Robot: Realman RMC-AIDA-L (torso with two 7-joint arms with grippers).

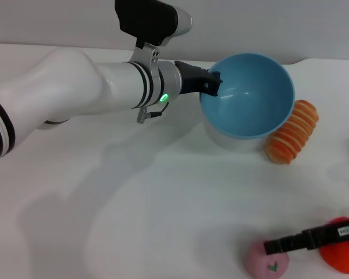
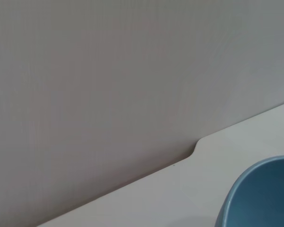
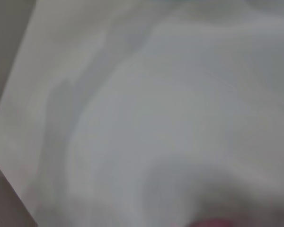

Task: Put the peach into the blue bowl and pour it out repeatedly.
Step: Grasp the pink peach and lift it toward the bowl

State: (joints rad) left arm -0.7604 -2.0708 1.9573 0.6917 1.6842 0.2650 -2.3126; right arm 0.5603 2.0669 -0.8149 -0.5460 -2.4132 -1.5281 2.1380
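Head view: left gripper clamped on the rim of the blue bowl, tipped so its smooth, plain, empty inside faces the camera. Orange ridged piece touching the bowl's right side. Peach, small, pale pink, small green leaf mark, well below the bowl on the white table, right gripper over it, can't tell if open.

Left wrist: just a slice of bowl.

Right wrist: blur, nothing readable.

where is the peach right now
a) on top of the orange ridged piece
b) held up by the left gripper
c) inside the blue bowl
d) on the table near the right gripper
d: the peach lies on the table right at the right gripper, far from the bowl, which is empty and tilted in the left gripper.
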